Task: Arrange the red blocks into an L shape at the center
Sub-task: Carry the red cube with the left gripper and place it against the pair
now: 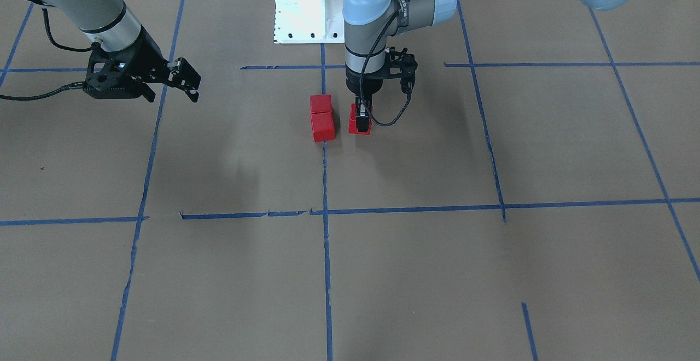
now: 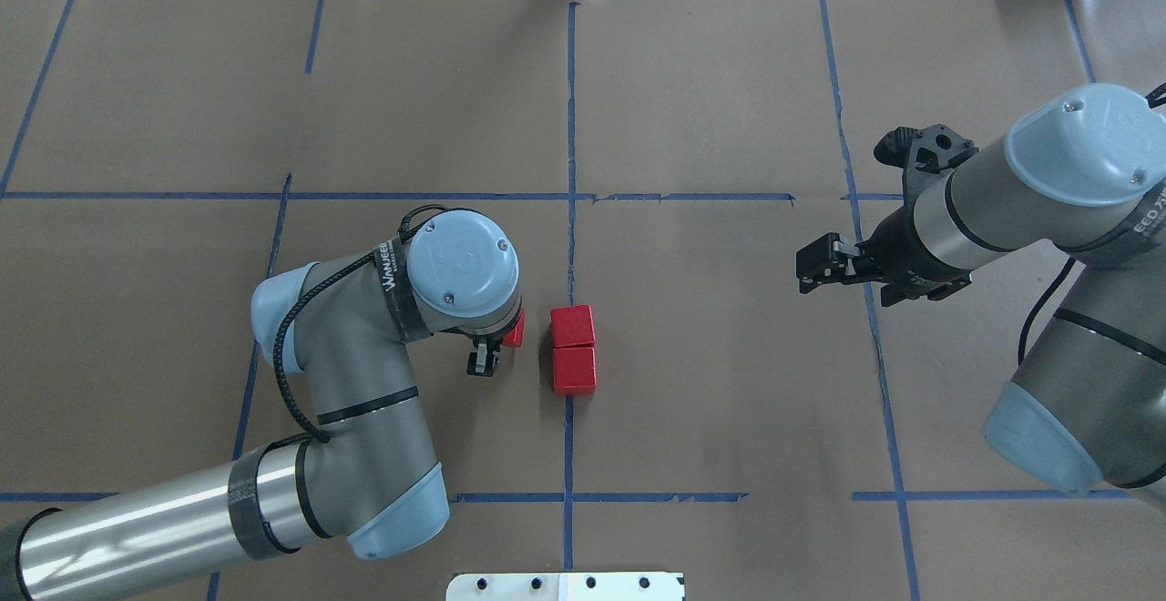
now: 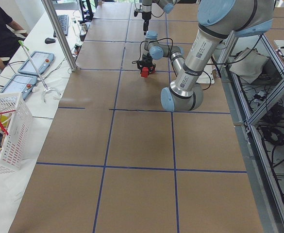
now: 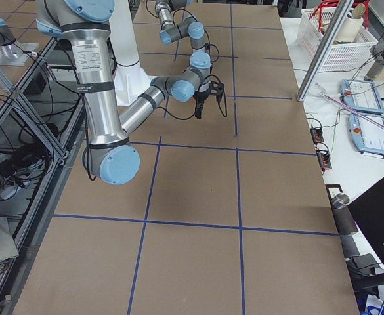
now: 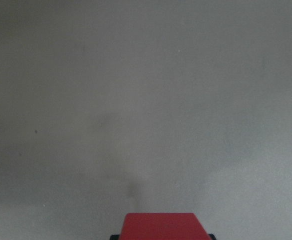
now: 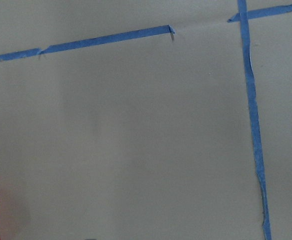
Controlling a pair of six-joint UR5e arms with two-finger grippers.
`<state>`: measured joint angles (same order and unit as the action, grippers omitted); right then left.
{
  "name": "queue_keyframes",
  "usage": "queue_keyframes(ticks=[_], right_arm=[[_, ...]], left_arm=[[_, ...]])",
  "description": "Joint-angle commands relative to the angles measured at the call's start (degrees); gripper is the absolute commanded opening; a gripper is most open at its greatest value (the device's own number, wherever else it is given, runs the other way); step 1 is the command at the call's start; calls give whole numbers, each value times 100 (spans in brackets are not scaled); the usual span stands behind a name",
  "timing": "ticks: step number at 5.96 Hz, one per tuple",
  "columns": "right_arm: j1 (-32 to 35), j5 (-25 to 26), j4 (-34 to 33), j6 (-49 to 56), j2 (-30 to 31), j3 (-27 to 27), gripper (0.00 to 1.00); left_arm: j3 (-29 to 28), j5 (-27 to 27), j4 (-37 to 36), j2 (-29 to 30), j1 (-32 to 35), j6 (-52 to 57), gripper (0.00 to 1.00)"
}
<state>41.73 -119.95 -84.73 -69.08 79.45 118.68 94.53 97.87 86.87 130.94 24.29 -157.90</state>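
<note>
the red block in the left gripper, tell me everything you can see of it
The held red block is a small, plain, glossy bright red cube. It stands square between the fingers of the left gripper, which points straight down and is shut on it. It lies beside the other two red blocks, a narrow gap apart, level with the one farther from the robot. Whether it rests on the brown paper or hangs just above it cannot be told.
</note>
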Motion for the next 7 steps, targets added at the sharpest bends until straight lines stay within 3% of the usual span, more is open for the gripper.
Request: queue_keyframes(ticks=[1,7], right_arm=[[-25,7,0,-18,-8,-11,99],[-34,7,0,-27,0,-47,99]], left_arm=[[-679,4,23,439,-12,-250,6],[-629,4,-29,458,-109,-302,7]])
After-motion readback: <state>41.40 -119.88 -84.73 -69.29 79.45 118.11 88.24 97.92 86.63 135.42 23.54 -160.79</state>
